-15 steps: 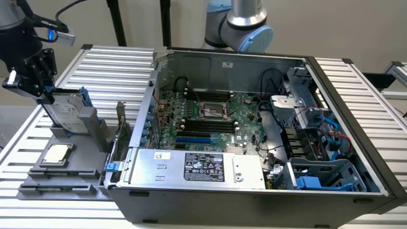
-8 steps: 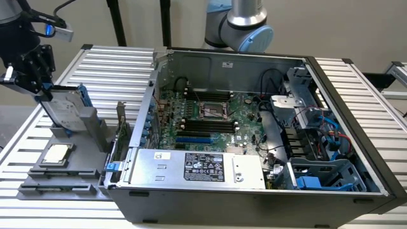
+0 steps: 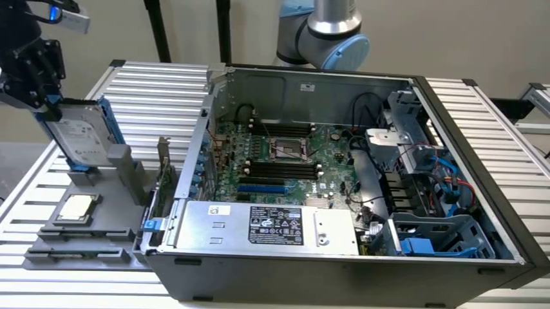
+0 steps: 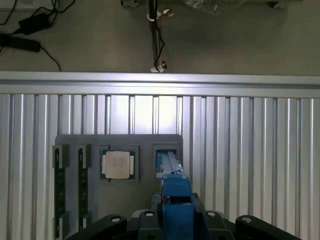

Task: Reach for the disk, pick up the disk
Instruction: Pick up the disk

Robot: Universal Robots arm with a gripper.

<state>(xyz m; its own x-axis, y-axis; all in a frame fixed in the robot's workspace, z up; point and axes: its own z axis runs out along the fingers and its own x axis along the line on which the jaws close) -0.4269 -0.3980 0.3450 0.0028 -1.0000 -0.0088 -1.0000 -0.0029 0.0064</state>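
Ribbed aluminium table (image 3: 154, 84); tool (image 3: 49, 108) seemingly around disk (image 3: 79, 140)

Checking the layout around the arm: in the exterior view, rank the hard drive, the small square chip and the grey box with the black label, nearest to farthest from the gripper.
1. Hard drive, upright at the exterior view's left, clamped in the gripper.
2. Chip, flat on the grey tray.
3. Grey box, in the computer case, toward the exterior view's right.

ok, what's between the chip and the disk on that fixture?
Only a bare strip of the grey fixture lies between the chip and the disk, seen in the wrist view.
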